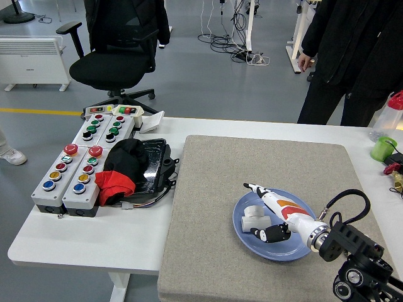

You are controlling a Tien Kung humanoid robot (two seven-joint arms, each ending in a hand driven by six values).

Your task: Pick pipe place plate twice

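Pipe (255, 216) on plate (247, 234); right hand (272, 216) above, fingers spread.

We count one blue plate (277, 242) under our right hand (269, 214) and one white pipe fitting (255, 217) just beside its fingers. Well to the hand's left sit four grey button boxes (69, 176), with one green cup (382, 148) beyond it to the right.
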